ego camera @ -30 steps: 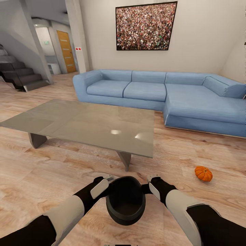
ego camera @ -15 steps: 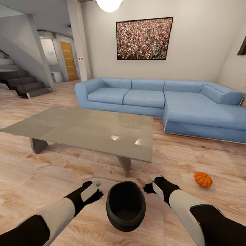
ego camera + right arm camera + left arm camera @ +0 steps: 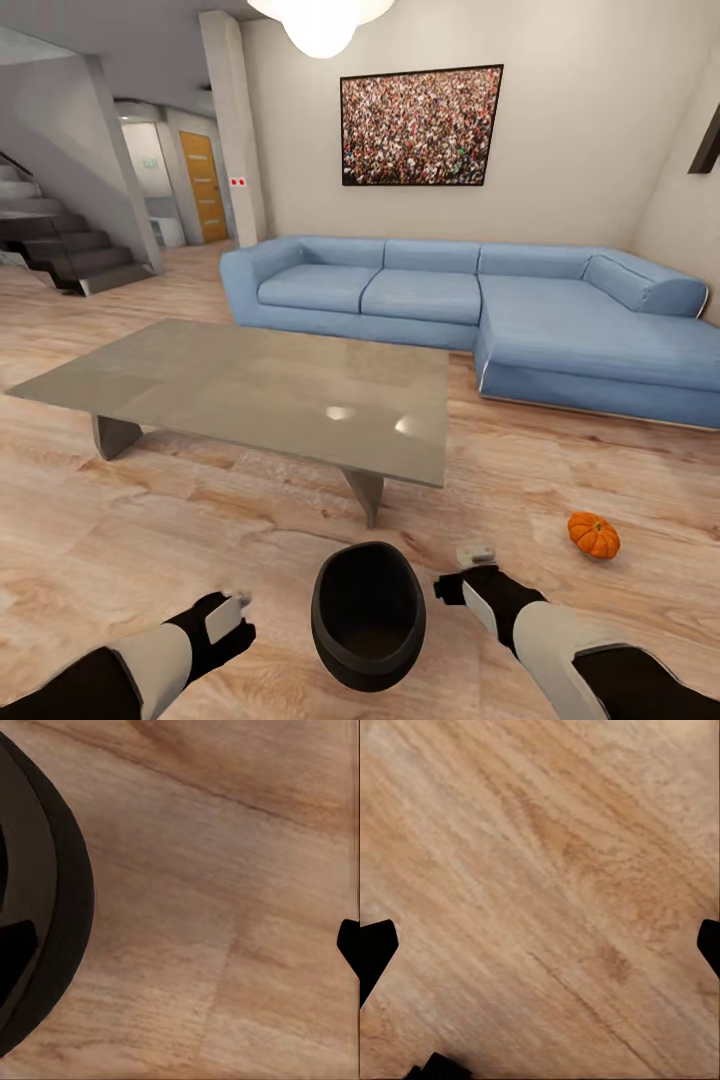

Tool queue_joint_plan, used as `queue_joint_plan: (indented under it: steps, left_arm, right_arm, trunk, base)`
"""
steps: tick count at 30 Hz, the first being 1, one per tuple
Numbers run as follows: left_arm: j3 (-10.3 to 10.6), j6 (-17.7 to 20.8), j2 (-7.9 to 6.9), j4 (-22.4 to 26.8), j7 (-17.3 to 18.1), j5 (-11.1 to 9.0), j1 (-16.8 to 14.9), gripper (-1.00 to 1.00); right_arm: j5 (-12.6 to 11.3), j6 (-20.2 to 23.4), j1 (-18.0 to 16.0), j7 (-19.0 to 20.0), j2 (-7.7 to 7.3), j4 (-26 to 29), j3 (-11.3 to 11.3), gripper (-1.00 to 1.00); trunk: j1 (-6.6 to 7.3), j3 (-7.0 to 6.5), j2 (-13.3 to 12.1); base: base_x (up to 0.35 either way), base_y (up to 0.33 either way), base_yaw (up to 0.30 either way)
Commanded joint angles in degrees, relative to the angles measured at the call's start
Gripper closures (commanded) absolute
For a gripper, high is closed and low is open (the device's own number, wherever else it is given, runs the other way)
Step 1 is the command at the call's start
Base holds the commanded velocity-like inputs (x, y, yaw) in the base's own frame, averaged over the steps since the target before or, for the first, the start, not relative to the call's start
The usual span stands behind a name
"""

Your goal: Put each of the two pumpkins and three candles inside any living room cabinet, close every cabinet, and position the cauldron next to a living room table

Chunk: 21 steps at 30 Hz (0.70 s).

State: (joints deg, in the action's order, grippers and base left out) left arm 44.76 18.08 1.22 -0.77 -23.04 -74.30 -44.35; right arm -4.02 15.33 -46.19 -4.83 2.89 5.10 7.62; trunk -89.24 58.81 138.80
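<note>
So the cauldron is sitting on the wood floor just short of the bench, with the left tool off at its 9 o'clock and the right tool close by at about 2 o'clock, both spread wide and holding nothing. One pumpkin lies on the floor at about 3 o'clock of the cauldron, well apart. Main risk imo: the right arm clips the rim when it swings for that pumpkin and shoves the pot away from the bench, or the round pumpkin just rolls off when nudged.

The room is evenly and brightly lit by a glowing ceiling lamp; two glare spots are reflected on the glossy surface. Wrist views are rendered soft.
</note>
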Motion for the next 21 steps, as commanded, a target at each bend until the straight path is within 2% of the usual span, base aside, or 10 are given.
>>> queue_joint_plan:
  steps: [1, 4, 7, 12, 17, 21]
  left_arm:
    - [0.0, -0.5, 0.03, -0.1, 0.1, 0.1, 0.8, -1.00]
    - [0.1, -4.4, 0.26, -0.2, 0.3, 0.2, 3.2, -1.00]
    - [0.2, -7.4, 0.74, -0.2, 0.3, 0.2, 4.8, -1.00]
    - [0.3, -9.9, 1.30, -0.2, 0.4, 0.2, 6.5, -1.00]
    - [0.3, -10.7, 1.56, -0.1, 0.4, 0.4, 7.0, -1.00]
    - [0.4, -13.2, 1.71, -0.2, 0.4, 0.4, 7.2, -1.00]
  right_arm:
    - [0.1, -1.3, 1.0, 0.0, -0.17, -0.1, 0.0, -1.00]
    - [0.2, -5.5, 4.2, 0.1, -0.53, -0.3, 0.0, -1.00]
    - [0.1, -10.0, 6.1, 0.1, -0.82, -0.4, 0.0, -1.00]
    - [0.1, -13.9, 7.4, 0.2, -0.85, -1.8, 0.0, -1.00]
    - [0.2, -18.0, 8.5, 0.2, -0.71, -2.2, 0.1, -1.00]
    - [0.5, -21.3, 9.2, 0.4, -0.77, -2.3, 0.0, -1.00]
  trunk:
    - [0.23, -0.20, -0.4]
    - [0.89, -0.73, -1.6]
    - [1.55, -1.27, -2.8]
    - [2.65, -2.17, -4.8]
    - [3.74, -3.07, -6.8]
    - [4.62, -3.79, -8.4]
  base:
    - [0.000, 0.000, 0.000]
    - [0.000, 0.000, 0.000]
    - [0.000, 0.000, 0.000]
    - [0.000, 0.000, 0.000]
    - [0.000, 0.000, 0.000]
    - [0.000, 0.000, 0.000]
